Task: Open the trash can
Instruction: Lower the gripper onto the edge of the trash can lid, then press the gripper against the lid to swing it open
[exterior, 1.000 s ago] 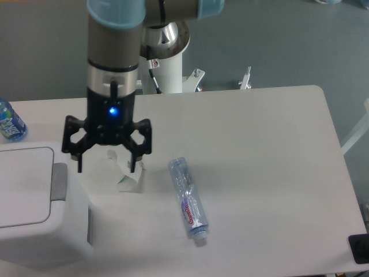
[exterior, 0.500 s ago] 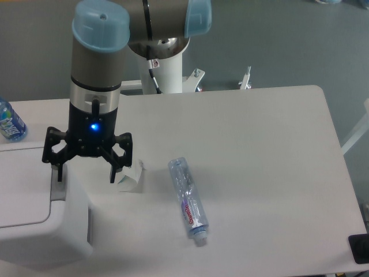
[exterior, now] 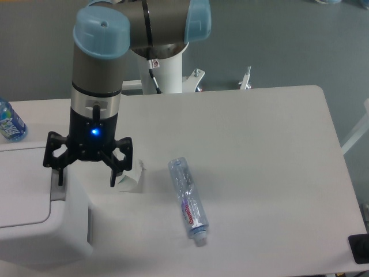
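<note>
— Writing anywhere?

— Bottle (exterior: 188, 200) lying on the table (exterior: 259, 173) has a label with red lettering, too blurred for me to read. Another bottle (exterior: 10, 122) with a blue label stands at the left edge.

— And your jaws?

— My gripper (exterior: 86, 178) is spread wide, holding nothing. The bin (exterior: 34, 210) sits at the table's front left; one finger is over its grey strip (exterior: 57, 192), the other hangs beside the carton (exterior: 132, 176).

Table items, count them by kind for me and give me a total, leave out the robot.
Bottles: 2, a clear bottle lying on the table and a blue-labelled bottle at the left edge.
Trash cans: 1, the white trash can at lower left, lid shut.
Cartons: 1, a small folded carton beside the gripper.
Total: 4.
</note>
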